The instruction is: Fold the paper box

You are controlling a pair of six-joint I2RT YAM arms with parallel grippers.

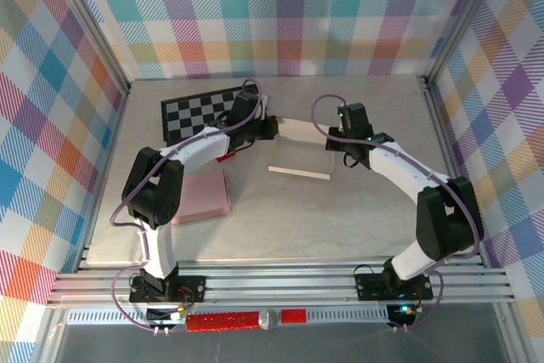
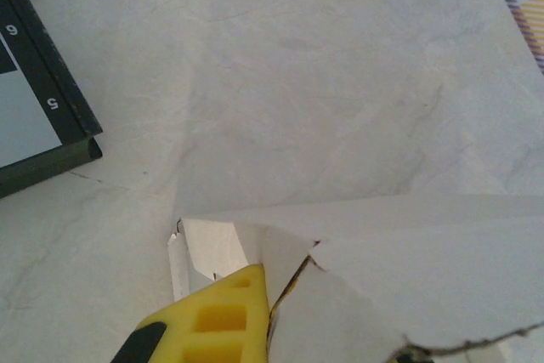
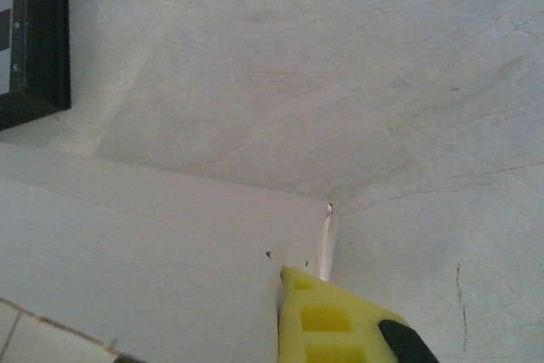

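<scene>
Paper box (image 1: 299,133): thin white card, judged light, floppy and easily creased or torn. It sits far-centre on the bench (image 1: 340,218); take hold at the end flaps. Left end effector (image 1: 270,128) and right end effector (image 1: 334,144) each pinch one end. Checkerboard (image 1: 195,112) sits just left. Pink pad (image 1: 202,197) lies near-left, well apart.

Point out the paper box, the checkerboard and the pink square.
paper box (image 1: 299,131): top external view, on its raised middle panel.
checkerboard (image 1: 189,115): top external view, on its chequered face.
pink square (image 1: 208,195): top external view, on its flat top.
</scene>
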